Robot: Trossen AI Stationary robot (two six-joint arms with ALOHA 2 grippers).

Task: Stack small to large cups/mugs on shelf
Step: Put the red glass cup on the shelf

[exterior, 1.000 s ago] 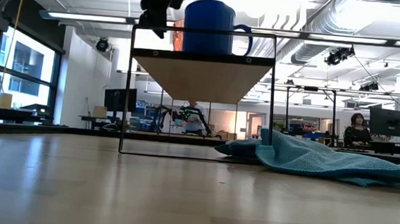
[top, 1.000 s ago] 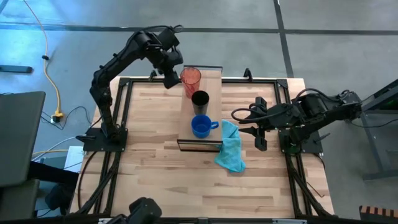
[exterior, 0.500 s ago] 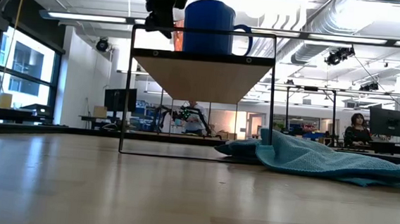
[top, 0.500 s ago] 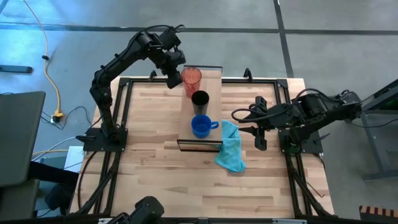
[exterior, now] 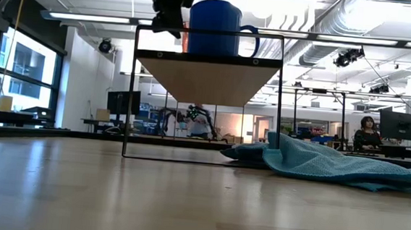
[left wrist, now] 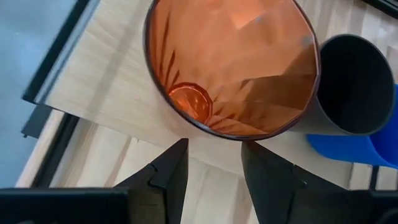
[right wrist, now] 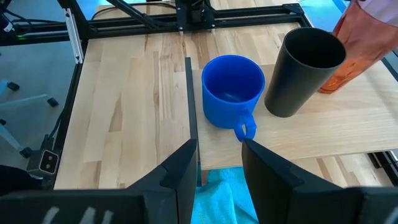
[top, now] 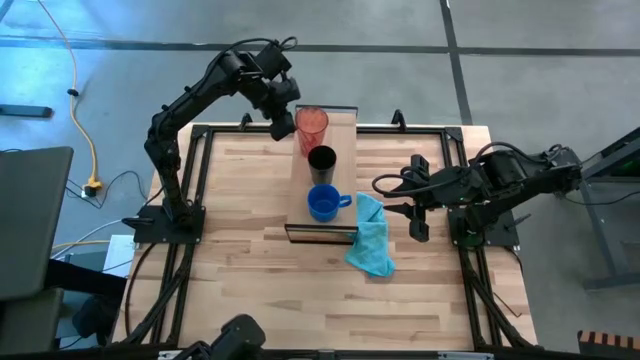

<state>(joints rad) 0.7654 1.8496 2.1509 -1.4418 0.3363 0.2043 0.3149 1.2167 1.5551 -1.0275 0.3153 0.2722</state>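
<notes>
Robotics lab: exposed ceiling ducts [exterior: 357, 24], distant workbenches [exterior: 395, 148], monitors [exterior: 392, 124].

A: Slatted wooden table [top: 250, 260] here, and the shelf [top: 343, 128] stands on it, with a light-blue cloth [top: 372, 238] crumpled on the table beside it.

B: On the shelf, in a row: blue mug [top: 322, 203], black cup [top: 322, 160], red-orange tumbler [top: 311, 124].

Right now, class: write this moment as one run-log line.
left gripper: open beside red-orange tumbler | blue mug, black cup: on shelf | right gripper: open, waiting
</notes>
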